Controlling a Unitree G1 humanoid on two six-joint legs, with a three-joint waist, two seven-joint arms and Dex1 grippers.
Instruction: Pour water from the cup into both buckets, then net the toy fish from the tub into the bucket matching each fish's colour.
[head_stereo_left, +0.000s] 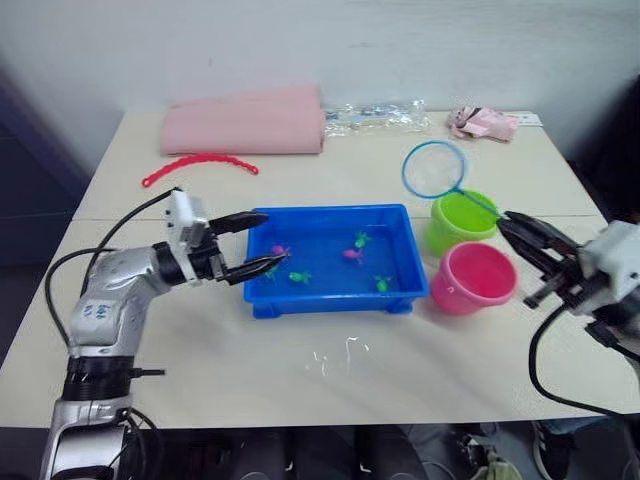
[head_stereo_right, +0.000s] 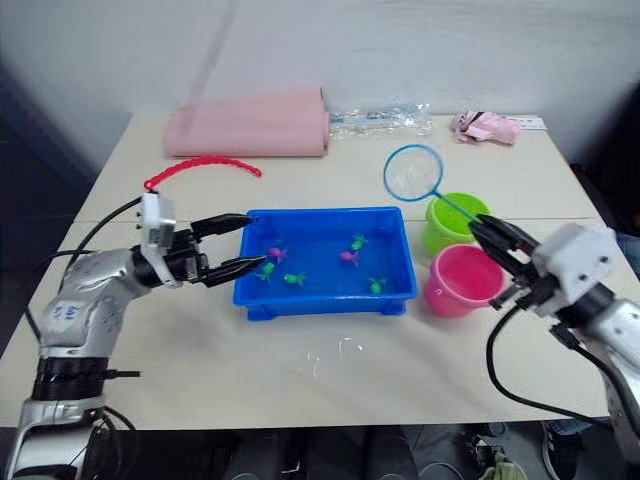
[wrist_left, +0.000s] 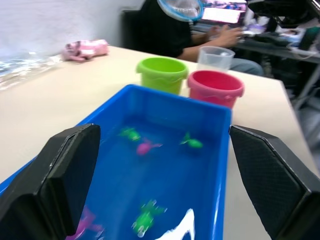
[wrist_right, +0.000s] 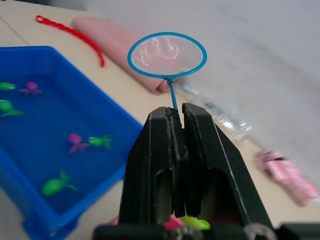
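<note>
Behind right hand (wrist_right: 175, 116) in right wrist view: buckets (wrist_right: 192, 222) (mostly hidden).

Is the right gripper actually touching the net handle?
Touching. In the right wrist view the right gripper has its fingers shut on the net handle, which rises from between their tips.

No readable text anywhere on this one.

Closest thing is some small dark marks on the left arm's silver shell (head_stereo_left: 96, 312), maybe digits, but too blurry to read. The laptop screen (wrist_left: 227, 12) behind the table is lit up, yet nothing on it can be made out, and the clear cup (wrist_left: 215, 58) shows no scale lines or numbers I can read.
</note>
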